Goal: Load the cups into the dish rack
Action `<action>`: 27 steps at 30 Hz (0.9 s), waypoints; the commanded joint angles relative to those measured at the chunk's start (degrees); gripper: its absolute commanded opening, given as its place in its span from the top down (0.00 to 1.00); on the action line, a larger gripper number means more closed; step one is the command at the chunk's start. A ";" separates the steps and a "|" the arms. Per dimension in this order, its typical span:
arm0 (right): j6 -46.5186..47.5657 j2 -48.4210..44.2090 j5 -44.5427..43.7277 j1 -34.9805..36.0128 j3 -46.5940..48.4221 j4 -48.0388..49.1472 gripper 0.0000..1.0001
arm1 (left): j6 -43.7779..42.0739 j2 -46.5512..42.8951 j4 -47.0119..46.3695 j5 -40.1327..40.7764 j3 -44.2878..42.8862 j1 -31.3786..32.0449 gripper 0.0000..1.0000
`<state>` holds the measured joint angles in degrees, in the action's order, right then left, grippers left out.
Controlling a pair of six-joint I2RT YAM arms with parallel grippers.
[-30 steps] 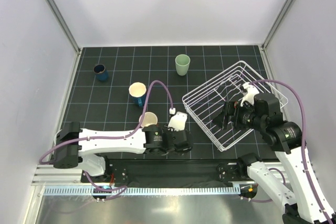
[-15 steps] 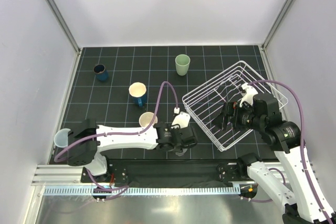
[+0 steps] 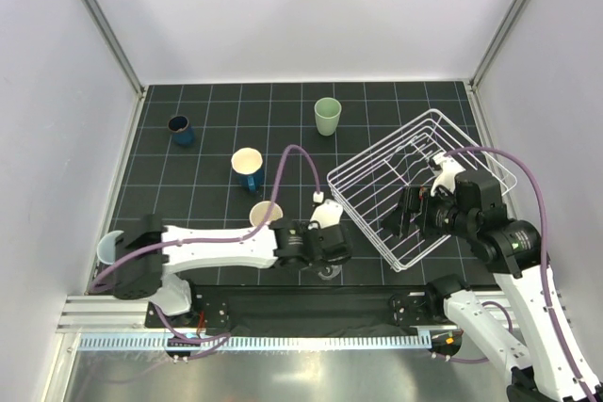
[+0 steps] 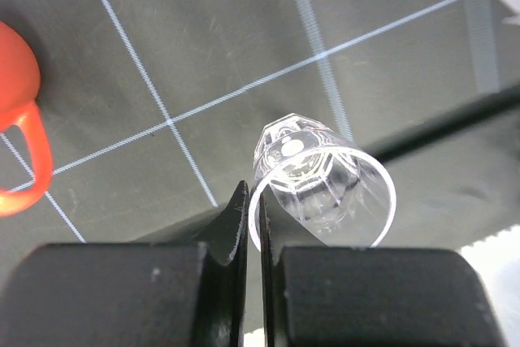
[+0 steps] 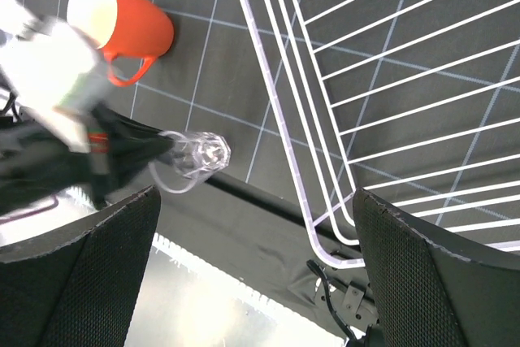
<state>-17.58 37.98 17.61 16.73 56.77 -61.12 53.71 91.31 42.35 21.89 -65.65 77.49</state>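
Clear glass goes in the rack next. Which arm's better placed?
Left. Its tool is shut on the rim of the clear glass, which lies close beside the dish rack. The right tool hangs open above the rack's near side, holding nothing.

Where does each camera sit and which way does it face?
Top external: fixed above and behind the arms, looking down on mat, rack and cups; both arms show.
Left wrist: mounted on that wrist, looks down past the left end effector, shut on the glass rim; only its fingers show.
Right wrist: mounted on that wrist, looks down at the rack's corner; the right end effector's open fingers and the left arm show.
Shared: both wrist views show the glass and orange mug.
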 commanded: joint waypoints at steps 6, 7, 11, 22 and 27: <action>-0.07 -0.88 8.93 -0.21 3.43 1.26 0.00 | -3.17 -26.59 -11.30 -1.32 2.52 -0.33 1.00; -1.13 -0.97 10.24 -0.30 3.43 1.97 0.00 | -3.61 -28.53 -16.11 -1.67 3.76 -0.33 1.00; -9.38 -1.76 17.97 -0.12 2.91 9.33 0.00 | -5.20 -36.80 -25.64 -1.25 9.30 -0.33 1.00; -34.89 -6.34 36.62 -0.12 -6.94 40.99 0.00 | -0.63 -47.45 -48.56 0.44 21.25 -0.41 1.00; -34.62 -6.42 37.85 -0.12 -7.11 43.10 0.00 | 0.42 -46.57 -63.16 -2.37 24.69 -0.41 1.00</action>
<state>-49.23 31.86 52.01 16.73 49.71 -25.17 52.58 44.80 -4.62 20.03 -41.56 77.21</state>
